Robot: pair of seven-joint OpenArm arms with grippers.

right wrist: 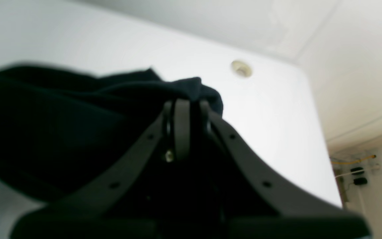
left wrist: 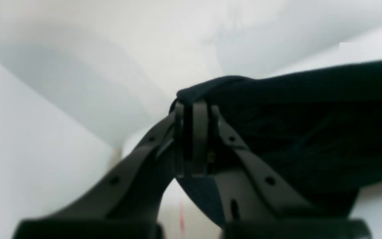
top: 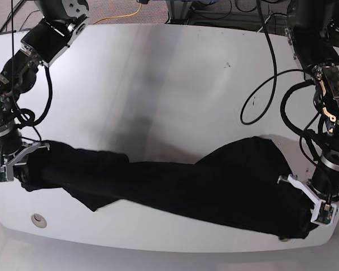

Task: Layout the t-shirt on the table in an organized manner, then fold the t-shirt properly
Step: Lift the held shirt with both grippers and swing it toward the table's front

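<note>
With the left gripper [left wrist: 194, 109] and right gripper [right wrist: 186, 106] both clamped on the t-shirt [top: 214, 180], keep even tension while spreading it flat across the table [top: 175, 84].

the base view looks down from above on the whole white counter [top: 175, 84], both arms at its sides. the left wrist view sits just behind the left gripper [left wrist: 194, 109], very close, looking along its fingers at bunched black t-shirt [left wrist: 310, 126]. the right wrist view does likewise behind the right gripper [right wrist: 186, 109], facing a round grommet [right wrist: 241, 69]. all three share the t-shirt and counter; the base view also shows the grommet.
</note>
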